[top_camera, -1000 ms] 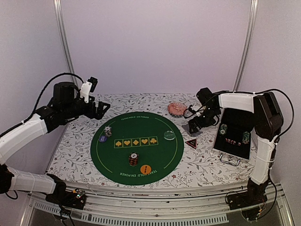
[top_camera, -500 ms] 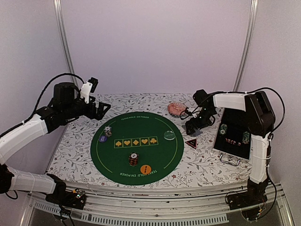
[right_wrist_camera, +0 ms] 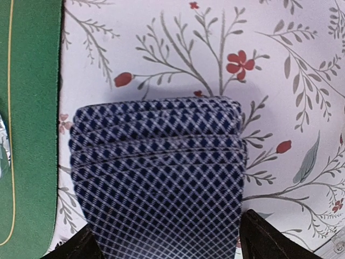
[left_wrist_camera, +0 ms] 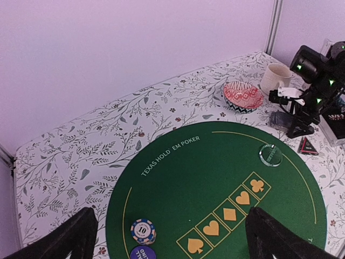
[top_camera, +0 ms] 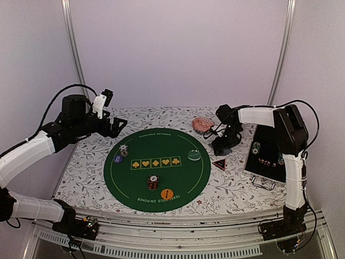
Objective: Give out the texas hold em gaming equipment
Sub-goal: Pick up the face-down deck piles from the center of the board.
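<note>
While the right gripper (right_wrist_camera: 170, 232) sits low over the cards (right_wrist_camera: 156, 178), why does the deck lie off the mat (top_camera: 183, 181)?

You will find the cards in a slightly fanned stack on the flowered table (top_camera: 86, 178), just beside the mat's right edge, near the marker (top_camera: 219, 164) and the bowl (top_camera: 202, 124). Read this as the supply position: you lift here, then deal onto the mat

Is the deck gripped?

One finger stands at each side of the stack, close against it. You cannot tell from these views whether they pinch it; treat the cards as unsecured

Why is the left gripper (left_wrist_camera: 170, 226) kept away?

Its fingers are spread wide with nothing between them, and it hovers high over the mat's far-left side. This probably leaves the right arm a free path and gives you a view of the whole layout

What is already set out?

Two stacks of chips (top_camera: 153, 183) stand on the mat. The orange button (top_camera: 167, 193), blue button (top_camera: 117, 158) and pale-green button (top_camera: 194, 155) lie near its rim. More chips appear to sit in the case (top_camera: 268, 162) at the right. Judge that dealing the cards is the step in hand
</note>
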Controlling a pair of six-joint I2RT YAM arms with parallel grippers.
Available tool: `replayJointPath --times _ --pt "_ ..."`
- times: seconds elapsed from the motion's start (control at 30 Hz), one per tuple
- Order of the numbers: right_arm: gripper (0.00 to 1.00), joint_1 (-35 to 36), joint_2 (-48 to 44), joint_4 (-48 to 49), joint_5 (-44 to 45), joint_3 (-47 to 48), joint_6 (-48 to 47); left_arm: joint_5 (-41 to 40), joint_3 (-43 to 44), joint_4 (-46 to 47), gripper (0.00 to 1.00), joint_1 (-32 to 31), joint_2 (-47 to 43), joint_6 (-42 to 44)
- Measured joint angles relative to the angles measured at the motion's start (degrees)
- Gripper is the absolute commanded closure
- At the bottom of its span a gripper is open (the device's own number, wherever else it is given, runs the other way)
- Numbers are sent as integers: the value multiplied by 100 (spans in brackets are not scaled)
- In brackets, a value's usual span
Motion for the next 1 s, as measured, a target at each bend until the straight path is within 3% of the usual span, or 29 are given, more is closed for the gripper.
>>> replayJointPath --times 0.27,0.6,1.0 --pt "22 236 20 -87 339 74 59 15 0 0 2 0 0 0" --pt "42 278 9 -133 468 85 52 74 0 0 2 0 0 0" --pt "47 297 -181 -269 721 90 -79 192 0 0 2 0 0 0"
